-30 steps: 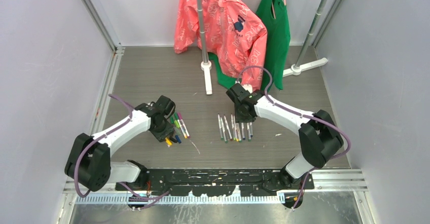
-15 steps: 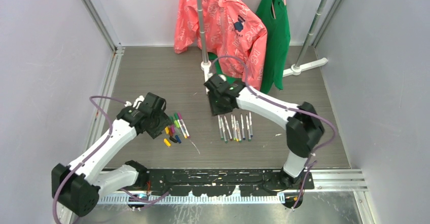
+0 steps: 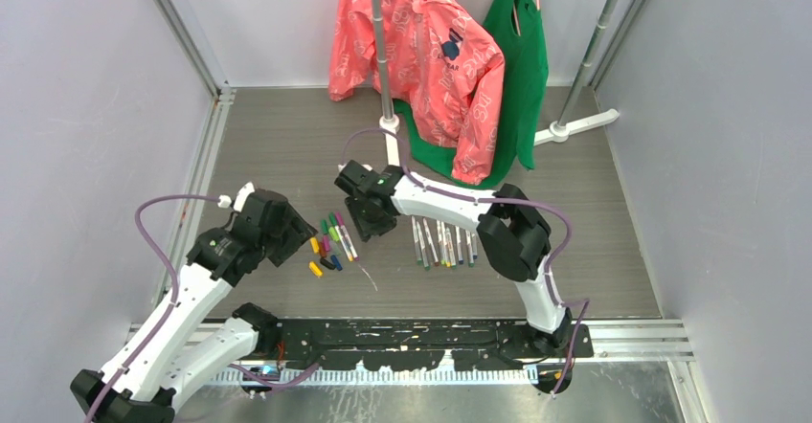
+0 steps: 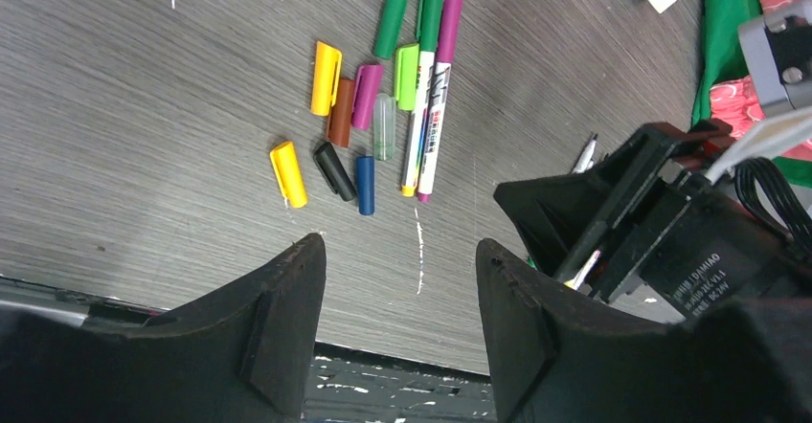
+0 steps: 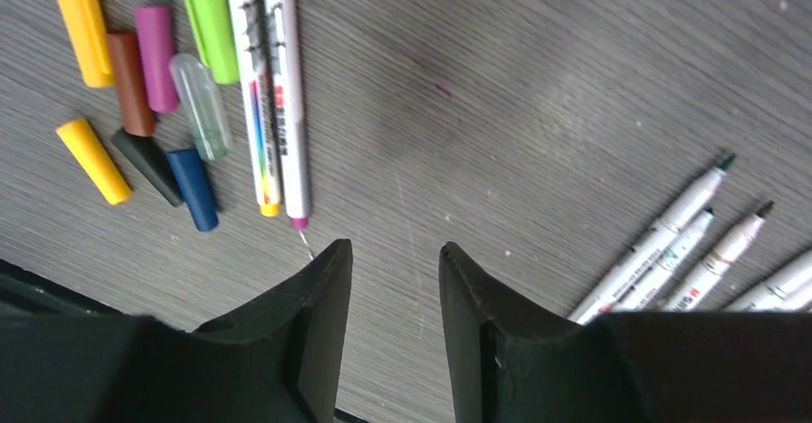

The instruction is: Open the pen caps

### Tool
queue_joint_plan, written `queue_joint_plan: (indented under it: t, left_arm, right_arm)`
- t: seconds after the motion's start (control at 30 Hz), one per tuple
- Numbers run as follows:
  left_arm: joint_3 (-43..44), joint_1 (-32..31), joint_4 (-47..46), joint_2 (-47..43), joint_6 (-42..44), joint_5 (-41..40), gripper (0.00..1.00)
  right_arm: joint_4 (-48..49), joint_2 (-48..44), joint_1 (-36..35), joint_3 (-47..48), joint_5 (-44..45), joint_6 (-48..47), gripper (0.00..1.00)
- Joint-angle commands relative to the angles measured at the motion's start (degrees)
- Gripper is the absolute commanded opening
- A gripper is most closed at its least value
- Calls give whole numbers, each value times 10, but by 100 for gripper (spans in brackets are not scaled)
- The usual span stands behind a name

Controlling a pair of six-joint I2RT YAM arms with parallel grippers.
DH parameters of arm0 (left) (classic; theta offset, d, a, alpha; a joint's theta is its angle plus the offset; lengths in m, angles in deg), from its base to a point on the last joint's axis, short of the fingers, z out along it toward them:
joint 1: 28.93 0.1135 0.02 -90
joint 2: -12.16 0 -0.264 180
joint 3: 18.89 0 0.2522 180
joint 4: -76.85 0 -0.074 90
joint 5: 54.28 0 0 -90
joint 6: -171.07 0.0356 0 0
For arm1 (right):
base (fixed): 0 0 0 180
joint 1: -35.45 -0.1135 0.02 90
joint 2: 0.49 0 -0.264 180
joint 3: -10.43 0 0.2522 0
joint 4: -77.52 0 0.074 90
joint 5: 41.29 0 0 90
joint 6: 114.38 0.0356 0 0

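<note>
Several loose pen caps (image 3: 323, 254) in yellow, brown, purple, green, clear, black and blue lie in a cluster left of centre; they also show in the left wrist view (image 4: 337, 112) and the right wrist view (image 5: 144, 78). Two capped pens (image 3: 343, 235), one green-capped and one purple-capped, lie side by side against the cluster (image 4: 428, 107) (image 5: 273, 107). Several uncapped pens (image 3: 442, 243) lie in a row to the right (image 5: 685, 236). My left gripper (image 3: 293, 239) (image 4: 399, 251) is open and empty, just left of the caps. My right gripper (image 3: 368, 224) (image 5: 394, 251) is open and empty, just right of the capped pens.
A pink shirt (image 3: 421, 55) and a green garment (image 3: 522, 59) hang on a rack with white feet (image 3: 391, 150) at the back. Grey walls close in both sides. A black rail (image 3: 412, 332) runs along the near edge.
My right gripper has swung left from over the row of uncapped pens to beside the two capped pens. My left gripper has risen beside the cap cluster.
</note>
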Motion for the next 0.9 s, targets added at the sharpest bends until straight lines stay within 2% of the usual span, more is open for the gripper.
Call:
queue_joint_plan:
  t: [0.0,0.4,0.87]
  left_arm:
    - [-1,1,7,-15,17,-16,59]
    - [1,1,16,-41,26,-24,59]
    - [-2,1,18,-44,33,-34,58]
  right_arm:
    - [4,24,-15,53,-13,0,44]
    - [-16,86,-23,123,-7,-6,44]
    - [-23,113,-24,150,-17,-6,44]
